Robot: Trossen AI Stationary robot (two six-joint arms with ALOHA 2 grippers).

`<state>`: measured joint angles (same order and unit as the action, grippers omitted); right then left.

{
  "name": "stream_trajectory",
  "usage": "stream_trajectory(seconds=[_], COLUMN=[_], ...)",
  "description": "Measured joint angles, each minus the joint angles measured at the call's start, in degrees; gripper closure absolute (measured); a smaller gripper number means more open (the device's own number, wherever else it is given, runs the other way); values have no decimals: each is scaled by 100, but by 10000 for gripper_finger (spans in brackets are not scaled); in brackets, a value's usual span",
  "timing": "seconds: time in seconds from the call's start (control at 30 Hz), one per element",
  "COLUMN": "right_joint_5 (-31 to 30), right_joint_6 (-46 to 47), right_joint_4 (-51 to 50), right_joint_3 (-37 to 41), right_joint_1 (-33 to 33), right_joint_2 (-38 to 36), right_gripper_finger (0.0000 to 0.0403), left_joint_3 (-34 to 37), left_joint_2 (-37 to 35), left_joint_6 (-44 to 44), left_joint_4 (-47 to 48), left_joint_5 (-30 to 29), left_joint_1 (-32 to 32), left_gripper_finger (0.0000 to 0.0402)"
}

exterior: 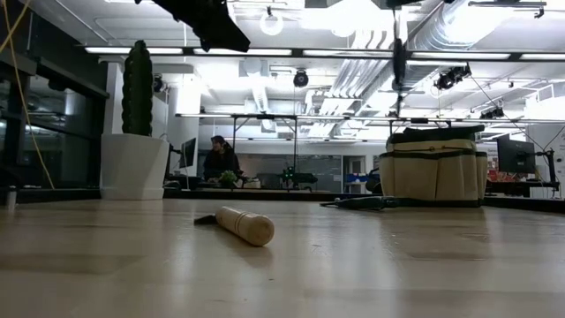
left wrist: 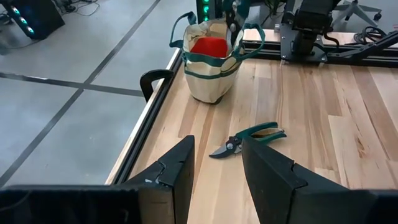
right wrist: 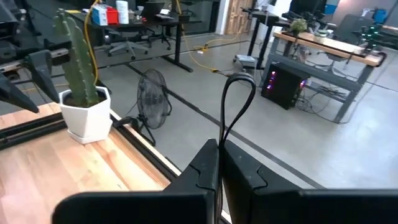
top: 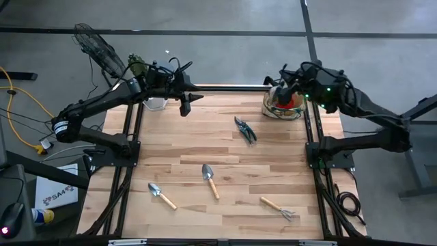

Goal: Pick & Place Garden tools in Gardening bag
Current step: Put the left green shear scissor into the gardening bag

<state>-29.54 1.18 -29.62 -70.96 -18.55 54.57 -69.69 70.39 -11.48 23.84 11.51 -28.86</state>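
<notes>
Sitting mostly undone: the bag (top: pixel 283 102) is holding only the red piece (left wrist: pixel 208 46), while pruners (top: pixel 245 130), two trowels (top: pixel 210 179) and rake (top: pixel 278 207) are lying loose. Left gripper (top: pixel 186 98) is hovering half-open and empty; right gripper (top: pixel 285 89) is pinching shut over the bag.

Grey concrete floor (top: pixel 225 17) all around, with a standing fan (right wrist: pixel 153 93) nearby. Long ceiling strip lights (exterior: pixel 265 50) overhead, and desks (right wrist: pixel 326 50) further back.

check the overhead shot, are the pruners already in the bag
No, the pruners lie on the table, apart from the bag.
</notes>
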Motion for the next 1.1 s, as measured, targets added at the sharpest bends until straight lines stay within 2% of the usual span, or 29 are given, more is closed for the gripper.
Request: stream_trajectory(seconds=[0.57,0.9,1.1], right_joint_5=[-802,-1340,-1986], right_joint_6=[-4,-82,159], right_joint_4=[-835,-1338,-1688], right_joint_3=[0,0,0], right_joint_1=[2,3,4], right_joint_2=[-913,-1021,-1006], right_gripper_finger=[399,399,400], left_joint_3=[0,0,2], left_joint_2=[0,0,2], left_joint_6=[11,35,37], left_joint_4=[36,87,176], left_joint_5=[2,0,-11], left_joint_1=[0,0,0], left_gripper_finger=[272,272,272])
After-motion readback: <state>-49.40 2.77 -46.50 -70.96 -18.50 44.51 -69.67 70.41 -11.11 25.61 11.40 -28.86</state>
